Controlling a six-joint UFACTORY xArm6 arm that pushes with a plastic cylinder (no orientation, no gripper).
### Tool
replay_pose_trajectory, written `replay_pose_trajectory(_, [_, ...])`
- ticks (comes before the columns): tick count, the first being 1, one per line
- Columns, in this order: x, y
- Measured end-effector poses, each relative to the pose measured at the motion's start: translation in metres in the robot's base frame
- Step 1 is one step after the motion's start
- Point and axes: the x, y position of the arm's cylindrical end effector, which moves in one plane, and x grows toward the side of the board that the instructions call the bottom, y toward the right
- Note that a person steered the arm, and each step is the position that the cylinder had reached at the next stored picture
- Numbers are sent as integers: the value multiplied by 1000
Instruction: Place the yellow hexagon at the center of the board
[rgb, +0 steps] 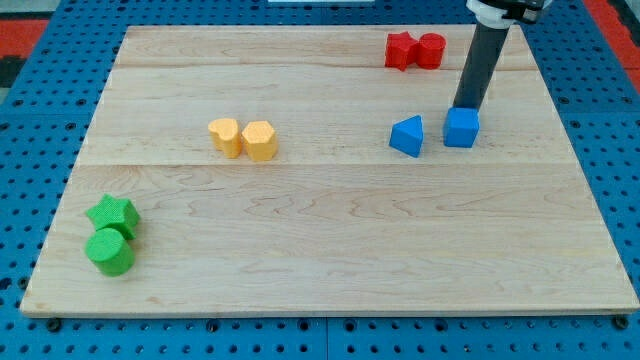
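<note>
The yellow hexagon (260, 140) lies on the wooden board (330, 250), left of the middle, touching a yellow heart-like block (225, 136) on its left. My tip (466, 106) is far to the right, at the top edge of the blue cube (461, 128), touching or nearly touching it. The rod rises from there to the view's top right.
A blue triangular block (407, 135) lies just left of the blue cube. Two red blocks (415, 50) sit together near the board's top edge. A green star (112, 214) and a green cylinder (110, 251) sit at the bottom left.
</note>
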Motion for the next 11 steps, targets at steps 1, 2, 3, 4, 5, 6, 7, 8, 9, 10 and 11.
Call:
replay_pose_trajectory(1, [15, 0])
replay_pose_trajectory(2, [9, 10])
replay_pose_trajectory(3, [51, 74])
replay_pose_trajectory(4, [164, 18])
replay_pose_trajectory(5, [189, -127])
replay_pose_trajectory(6, [169, -242])
replay_pose_trajectory(7, [118, -290])
replay_pose_trajectory(8, [68, -296])
replay_pose_trajectory(9, [43, -285])
replay_pose_trajectory(10, [45, -221])
replay_pose_trajectory(11, [54, -214])
